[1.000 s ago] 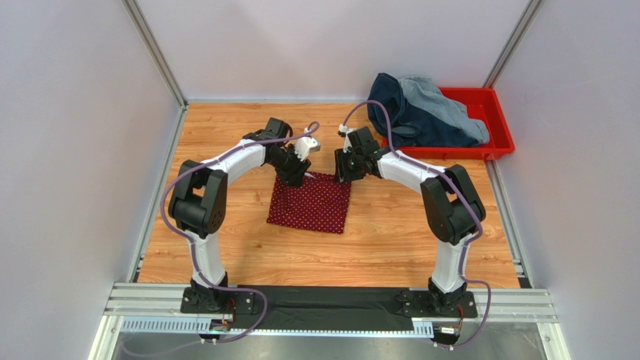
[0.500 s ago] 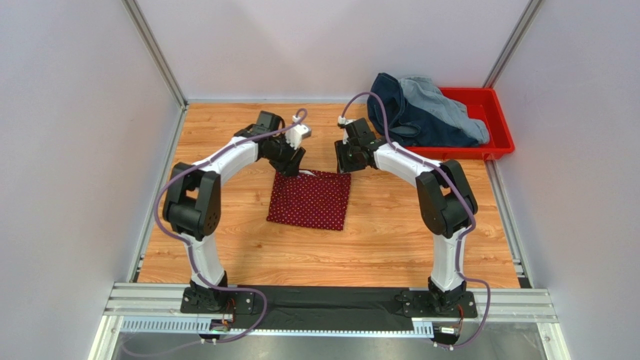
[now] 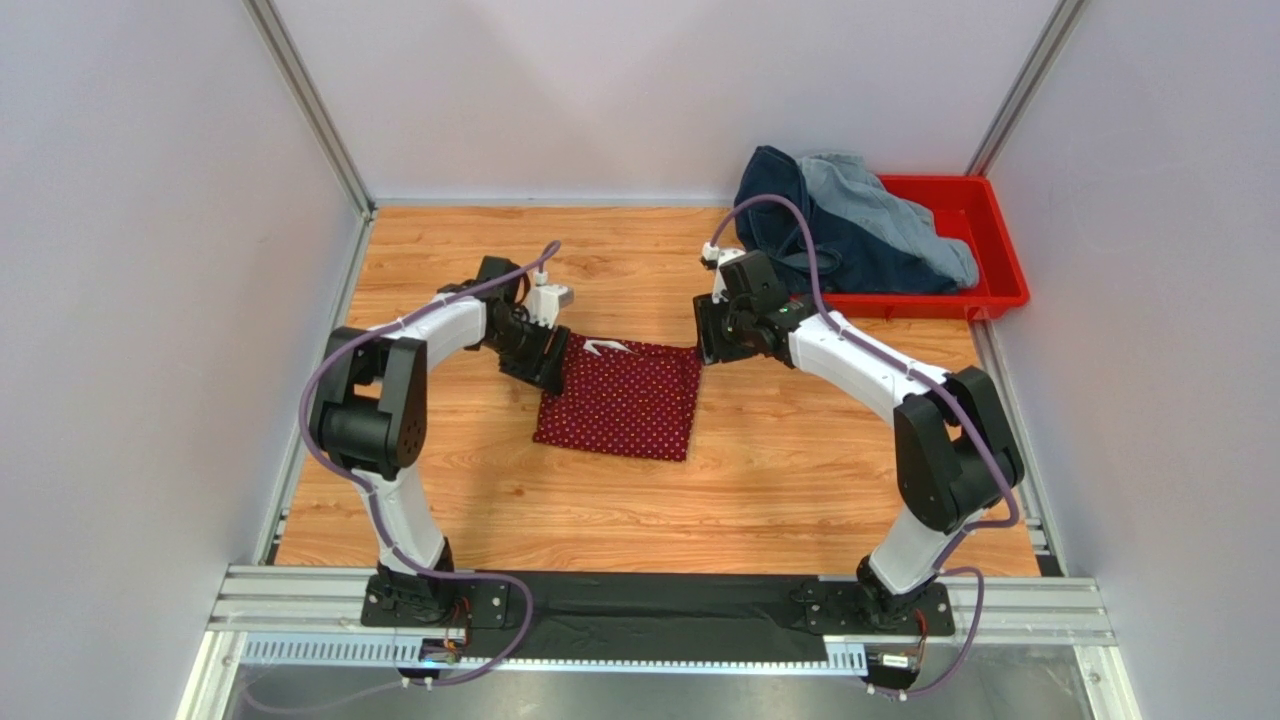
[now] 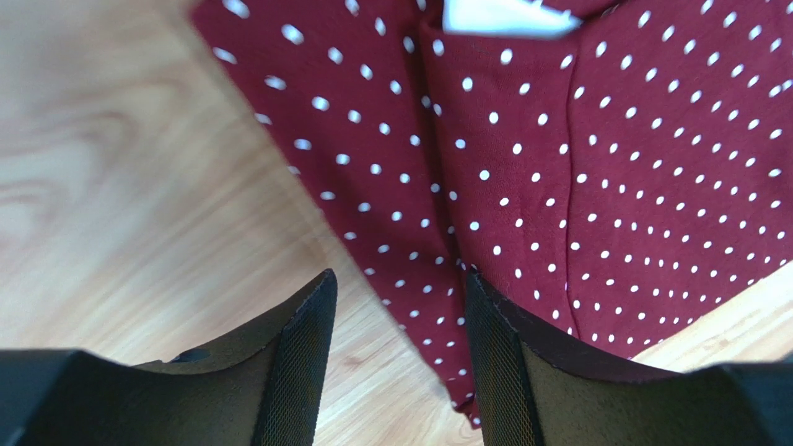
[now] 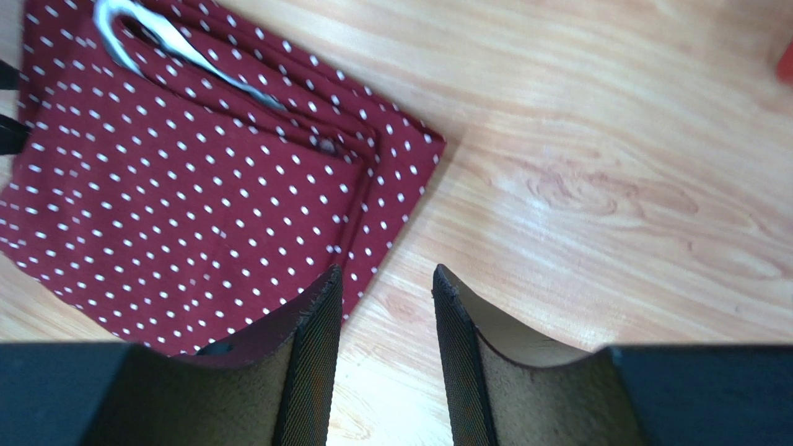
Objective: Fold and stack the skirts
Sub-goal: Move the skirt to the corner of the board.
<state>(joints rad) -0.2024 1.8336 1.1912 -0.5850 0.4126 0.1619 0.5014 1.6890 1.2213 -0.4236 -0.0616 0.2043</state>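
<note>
step: dotted skirt (image 3: 619,399) looks folded | left gripper (image 4: 396,288), right gripper (image 5: 386,274) parted, empty | next, likely: fetch denim skirts (image 3: 842,225)

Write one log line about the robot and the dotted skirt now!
dotted skirt: folded on table | left end effector: open, empty | right end effector: open, empty | denim skirts: heaped on red tray

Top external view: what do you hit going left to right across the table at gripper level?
left gripper → dotted red skirt → right gripper → denim skirts, heaped → red tray, its bare right end
</note>
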